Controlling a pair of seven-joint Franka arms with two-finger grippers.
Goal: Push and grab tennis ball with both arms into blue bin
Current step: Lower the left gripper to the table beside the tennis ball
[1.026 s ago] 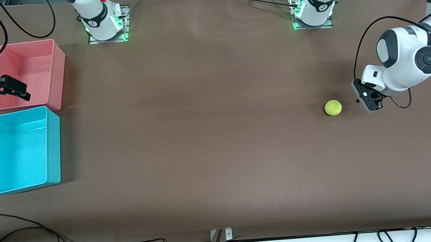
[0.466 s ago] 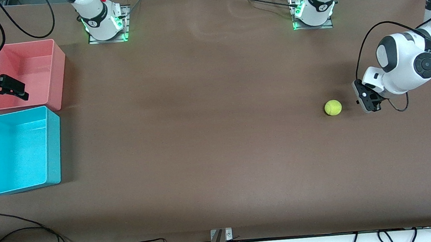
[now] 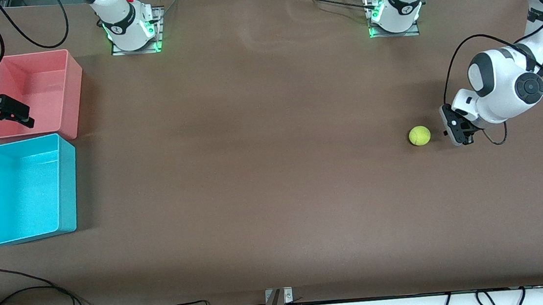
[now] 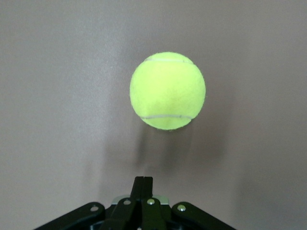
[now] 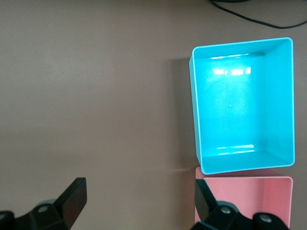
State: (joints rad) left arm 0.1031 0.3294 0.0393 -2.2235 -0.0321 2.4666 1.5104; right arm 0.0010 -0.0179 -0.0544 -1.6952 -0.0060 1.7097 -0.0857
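The tennis ball (image 3: pixel 419 135), yellow-green, rests on the brown table toward the left arm's end. My left gripper (image 3: pixel 448 132) is low beside it, on the side toward that end of the table, with a short gap between. In the left wrist view the ball (image 4: pixel 168 90) lies straight ahead of the left gripper (image 4: pixel 143 184), whose fingers are shut together on nothing. The blue bin (image 3: pixel 19 189) stands with nothing in it at the right arm's end. My right gripper (image 3: pixel 15 115) hangs open and holds nothing by the pink bin; its wrist view shows the blue bin (image 5: pixel 242 105) and the right gripper (image 5: pixel 139 199).
A pink bin (image 3: pixel 44 84) stands beside the blue one, farther from the front camera, and shows again as the pink bin (image 5: pixel 249 191) in the right wrist view. Brown tabletop stretches between ball and bins. Cables (image 3: pixel 28 291) lie along the near table edge.
The left gripper has come down and moved closer to the ball. The right gripper has drifted slightly toward the table's end. The ball has not moved.
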